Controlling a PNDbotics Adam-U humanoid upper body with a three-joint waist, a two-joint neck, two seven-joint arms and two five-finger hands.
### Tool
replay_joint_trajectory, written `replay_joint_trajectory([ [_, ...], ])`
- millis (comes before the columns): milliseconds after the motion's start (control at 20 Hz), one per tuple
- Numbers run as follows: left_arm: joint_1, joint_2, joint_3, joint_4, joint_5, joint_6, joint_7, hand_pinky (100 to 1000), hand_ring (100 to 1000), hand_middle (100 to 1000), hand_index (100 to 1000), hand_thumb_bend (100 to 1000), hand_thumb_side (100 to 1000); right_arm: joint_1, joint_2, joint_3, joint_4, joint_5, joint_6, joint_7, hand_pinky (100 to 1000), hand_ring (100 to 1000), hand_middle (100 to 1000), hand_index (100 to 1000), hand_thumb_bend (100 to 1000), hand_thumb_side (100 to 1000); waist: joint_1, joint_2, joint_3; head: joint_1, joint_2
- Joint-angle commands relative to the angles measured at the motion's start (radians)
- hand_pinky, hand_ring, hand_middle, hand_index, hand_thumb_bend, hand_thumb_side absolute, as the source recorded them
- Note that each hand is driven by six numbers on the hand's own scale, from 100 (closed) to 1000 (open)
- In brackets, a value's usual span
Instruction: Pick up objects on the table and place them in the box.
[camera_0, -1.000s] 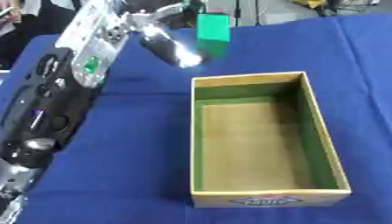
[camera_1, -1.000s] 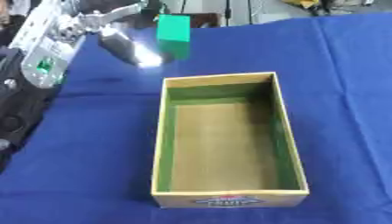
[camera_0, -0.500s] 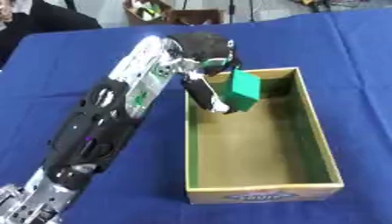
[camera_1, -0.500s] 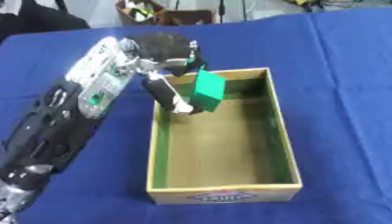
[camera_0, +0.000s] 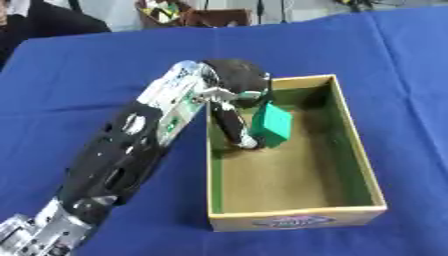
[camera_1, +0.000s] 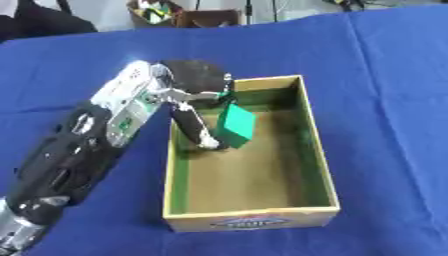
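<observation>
My left hand (camera_0: 234, 90) reaches over the near left wall of the open cardboard box (camera_0: 367, 185) and holds a green block (camera_0: 271, 124) inside it. The block hangs tilted just above the box's brown floor, near the far left part. My fingers (camera_0: 232, 127) curl down beside the block on its left. The box has green inner walls and sits on the blue tablecloth (camera_0: 87, 80). My right hand shows in neither view.
My black and silver left forearm (camera_0: 122, 155) crosses the cloth from the lower left. Beyond the table's far edge stands a cluttered brown box (camera_0: 188, 12) and a person's dark sleeve (camera_0: 44, 20) at the upper left.
The left hand carried the green block from the far cloth over the box's wall and lowered it into the box. The camera view has shifted as well.
</observation>
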Motion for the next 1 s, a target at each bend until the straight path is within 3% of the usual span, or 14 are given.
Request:
replay_joint_trajectory([
  [50, -0.012, 0.003, -0.004, -0.003, -0.006, -0.017, -0.018, 249, 502, 473, 662, 100, 346, -0.009, -0.019, -0.003, -0.016, 0.004, 0.003, -0.001, 738, 809, 653, 764, 100, 800, -0.004, -0.018, 0.000, 0.000, 0.001],
  [100, -0.011, 0.003, -0.006, 0.000, -0.007, -0.022, -0.028, 289, 537, 536, 744, 100, 483, -0.009, -0.018, -0.003, -0.016, 0.004, 0.003, -0.002, 738, 809, 653, 764, 100, 800, -0.004, -0.018, 0.000, -0.001, 0.001],
  [300, -0.008, 0.002, -0.006, 0.013, -0.016, -0.029, -0.081, 459, 699, 738, 915, 100, 707, -0.010, -0.018, -0.002, -0.016, 0.004, 0.003, -0.001, 738, 809, 653, 763, 100, 799, -0.003, -0.019, 0.000, 0.000, 0.000],
  [350, -0.007, 0.002, -0.006, 0.015, -0.017, -0.032, -0.096, 498, 731, 766, 939, 152, 778, -0.010, -0.018, -0.002, -0.016, 0.004, 0.004, -0.001, 739, 809, 653, 764, 100, 799, -0.003, -0.020, 0.000, 0.000, -0.001],
  [400, -0.007, 0.001, -0.004, 0.015, -0.016, -0.035, -0.110, 532, 755, 796, 962, 324, 836, -0.010, -0.017, -0.002, -0.016, 0.004, 0.004, -0.001, 738, 809, 653, 763, 100, 799, -0.003, -0.021, 0.000, 0.000, -0.002],
  [450, -0.007, 0.001, -0.001, 0.011, -0.015, -0.037, -0.124, 540, 761, 801, 970, 423, 871, -0.010, -0.017, -0.002, -0.016, 0.004, 0.004, -0.001, 738, 809, 653, 763, 100, 799, -0.003, -0.021, 0.001, -0.001, -0.004],
  [700, -0.006, 0.004, 0.020, -0.036, -0.006, -0.028, -0.151, 572, 793, 837, 999, 638, 943, -0.009, -0.016, -0.002, -0.016, 0.004, 0.003, -0.001, 738, 809, 653, 763, 100, 799, -0.002, -0.024, 0.003, 0.000, -0.008],
  [1000, 0.000, 0.019, 0.080, -0.143, 0.036, -0.010, -0.095, 511, 767, 787, 940, 605, 1000, -0.009, -0.016, -0.003, -0.016, 0.005, 0.003, -0.002, 737, 808, 652, 762, 100, 797, -0.001, -0.029, 0.006, 0.002, -0.013],
])
